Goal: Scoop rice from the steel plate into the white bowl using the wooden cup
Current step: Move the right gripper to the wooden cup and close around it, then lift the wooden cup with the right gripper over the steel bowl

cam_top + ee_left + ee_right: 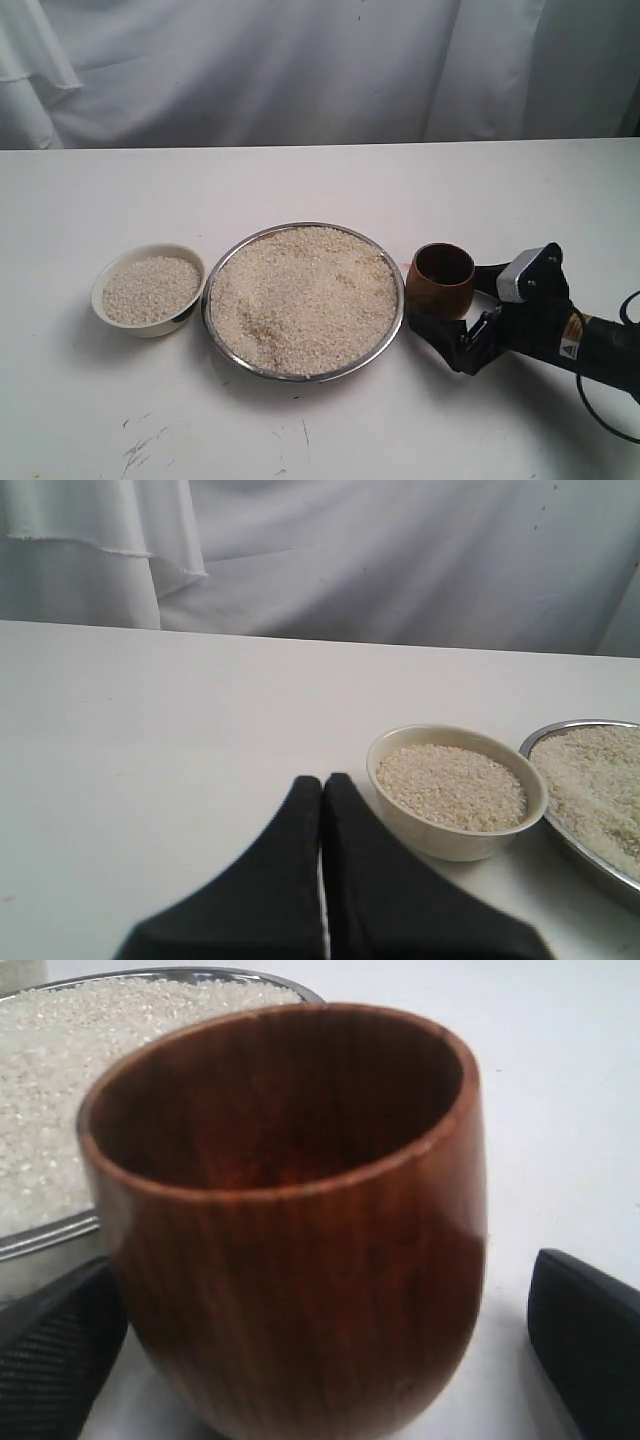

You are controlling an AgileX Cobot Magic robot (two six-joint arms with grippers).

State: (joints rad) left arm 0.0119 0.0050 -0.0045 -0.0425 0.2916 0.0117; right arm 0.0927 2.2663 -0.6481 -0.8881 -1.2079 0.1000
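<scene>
Your right claw (445, 298) stood apart around the glossy reddish-brown wooden cup (441, 283) beside the shiny steel plate (300, 378) — seemingly light, rigid, slick; its mid-belly suited gripping.

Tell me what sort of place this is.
Probably a staged robot test bench, not a kitchen: a bare white table, a draped white cloth backdrop, and a black robot arm beside the steel plate of rice.

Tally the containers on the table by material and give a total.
steel plate: 1
white bowl: 1
wooden cup: 1
Total: 3
</scene>
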